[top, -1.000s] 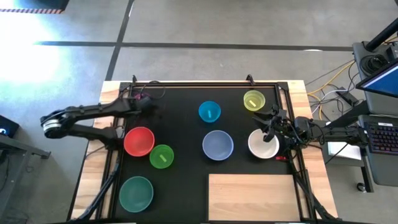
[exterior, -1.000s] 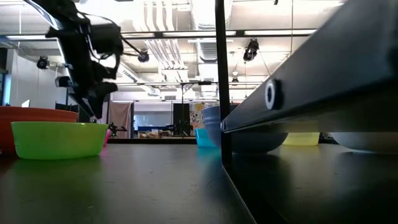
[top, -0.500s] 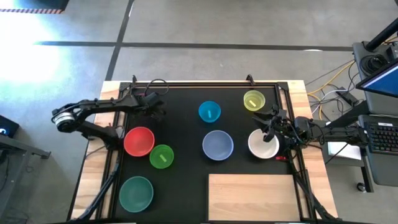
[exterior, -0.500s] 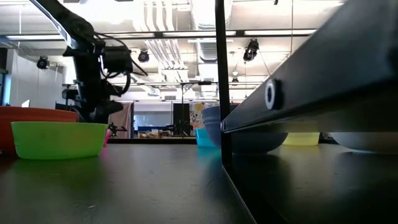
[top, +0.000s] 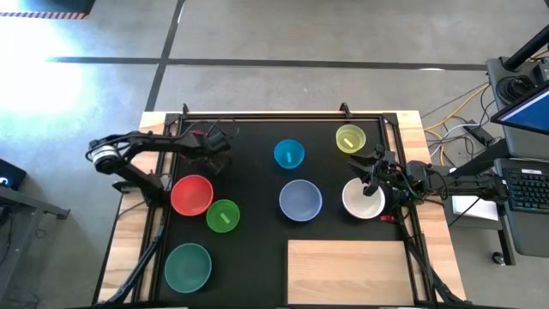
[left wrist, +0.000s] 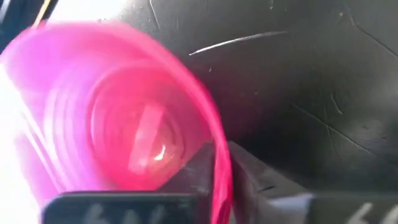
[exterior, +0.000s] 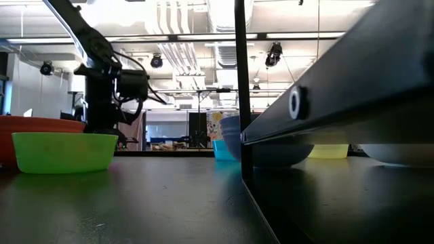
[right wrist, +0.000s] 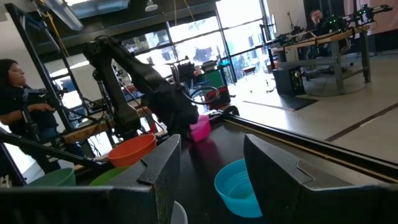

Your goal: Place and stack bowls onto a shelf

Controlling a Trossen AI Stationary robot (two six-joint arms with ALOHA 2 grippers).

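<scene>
Eight round plastic bowls in all: one each of small magenta (left wrist: 124, 118), blue (top: 289, 154), yellow (top: 350, 138), light green (top: 223, 215), and larger red (top: 191, 195), periwinkle (top: 300, 200), white (top: 358, 202), teal-green (top: 188, 267); one flat light wooden board (top: 347, 271); two dark robot arms

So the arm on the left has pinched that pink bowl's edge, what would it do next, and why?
Probably lift it a little. The left pincer is shut on the magenta bowl, its rim between the fingers, at the far left of the black mat. The shelf lies bare at the near right, so the bowl must clear the periwinkle bowl on the way over.
</scene>
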